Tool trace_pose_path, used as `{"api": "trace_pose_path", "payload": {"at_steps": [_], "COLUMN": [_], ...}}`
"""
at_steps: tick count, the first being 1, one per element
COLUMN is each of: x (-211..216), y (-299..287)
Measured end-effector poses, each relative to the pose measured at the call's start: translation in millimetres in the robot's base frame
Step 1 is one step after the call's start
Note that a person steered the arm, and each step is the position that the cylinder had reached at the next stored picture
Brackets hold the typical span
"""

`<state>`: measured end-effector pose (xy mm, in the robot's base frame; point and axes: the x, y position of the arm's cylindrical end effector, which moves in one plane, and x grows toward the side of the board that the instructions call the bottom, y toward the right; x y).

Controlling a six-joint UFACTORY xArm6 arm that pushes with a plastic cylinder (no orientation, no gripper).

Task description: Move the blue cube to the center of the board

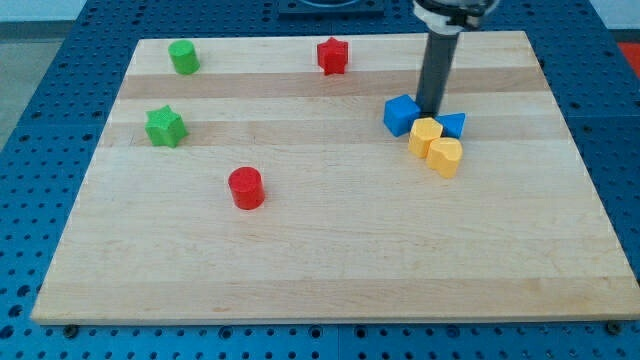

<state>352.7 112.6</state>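
Observation:
The blue cube (401, 115) sits on the wooden board (330, 250) at the view's upper right. My tip (431, 111) is just to its right, touching or nearly touching it, between it and a blue triangular block (453, 125). Two yellow blocks lie just below: one (425, 134) against the cube's lower right corner, the other (446, 156) further down and right.
A red star-like block (332, 55) is near the top edge at the middle. A green cylinder (184, 57) is at the top left. A green star (165, 127) is at the left. A red cylinder (246, 188) lies left of centre.

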Motion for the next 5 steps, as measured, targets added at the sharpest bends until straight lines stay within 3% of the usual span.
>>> {"api": "trace_pose_path", "payload": {"at_steps": [3,5], "x": [24.3,95.3], "y": [-72.7,-73.0]}}
